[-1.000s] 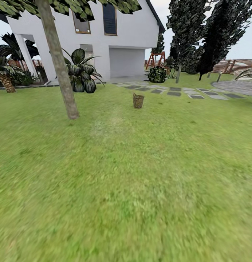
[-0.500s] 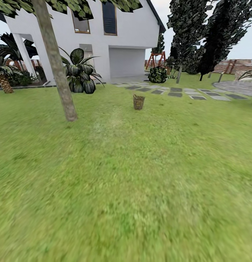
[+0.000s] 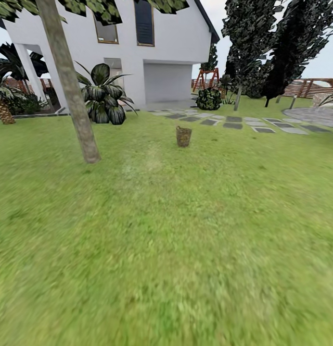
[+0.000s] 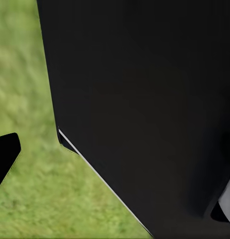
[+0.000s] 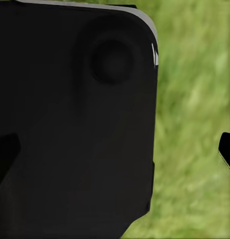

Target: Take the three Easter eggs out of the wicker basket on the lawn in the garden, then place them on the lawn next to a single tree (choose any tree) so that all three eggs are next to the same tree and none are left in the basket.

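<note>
Head view: the wicker basket (image 3: 184, 136) stands far off on the lawn (image 3: 185, 240), right of the tree (image 3: 70, 91); eggs unseen, probably light, smooth, best pinched midway. Wrist views: dark robot body over grass; neither gripper's opening can be told.

Open lawn (image 3: 185, 250) stretches unbroken from the near foreground up to the wicker basket (image 3: 184, 136), which stands alone on the grass with free room on every side. The leaning tree (image 3: 72, 96) rises to the basket's left, well apart from it, with bare grass around its foot. Behind them a broad-leaved plant (image 3: 105, 98), the white house (image 3: 171, 48) and a row of stepping stones (image 3: 234, 122) edge the far side. In both wrist views a black robot body (image 4: 144, 109) blocks most of the sight, grass beside it.
</note>
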{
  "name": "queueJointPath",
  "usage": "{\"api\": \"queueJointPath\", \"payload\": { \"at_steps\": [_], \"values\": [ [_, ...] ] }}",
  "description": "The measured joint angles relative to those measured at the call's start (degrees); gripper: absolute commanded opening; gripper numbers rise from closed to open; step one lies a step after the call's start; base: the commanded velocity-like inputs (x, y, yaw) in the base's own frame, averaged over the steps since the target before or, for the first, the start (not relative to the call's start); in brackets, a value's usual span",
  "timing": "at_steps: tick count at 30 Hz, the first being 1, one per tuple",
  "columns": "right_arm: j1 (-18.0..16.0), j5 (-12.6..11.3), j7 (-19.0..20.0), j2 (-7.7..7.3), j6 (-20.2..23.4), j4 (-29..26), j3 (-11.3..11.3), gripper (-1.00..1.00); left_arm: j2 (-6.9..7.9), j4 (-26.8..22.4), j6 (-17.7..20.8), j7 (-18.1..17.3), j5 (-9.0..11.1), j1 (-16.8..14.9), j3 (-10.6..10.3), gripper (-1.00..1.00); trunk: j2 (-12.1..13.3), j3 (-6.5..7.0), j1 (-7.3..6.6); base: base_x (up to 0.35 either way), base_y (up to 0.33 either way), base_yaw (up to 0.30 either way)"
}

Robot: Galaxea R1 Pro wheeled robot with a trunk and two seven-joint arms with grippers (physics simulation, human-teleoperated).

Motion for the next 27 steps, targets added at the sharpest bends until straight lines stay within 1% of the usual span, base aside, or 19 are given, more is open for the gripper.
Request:
{"api": "queueJointPath", "payload": {
  "at_steps": [27],
  "values": [
    [0.0, -0.1, 0.0, -0.03, 0.0, 0.0, 0.0, 1.0, 0.0, 0.0, 0.0, 0.0, 0.0, 0.0, 0.0, 1.0, 0.0, 0.0, 0.0, 0.34, 0.0, 0.0]
  ]
}}
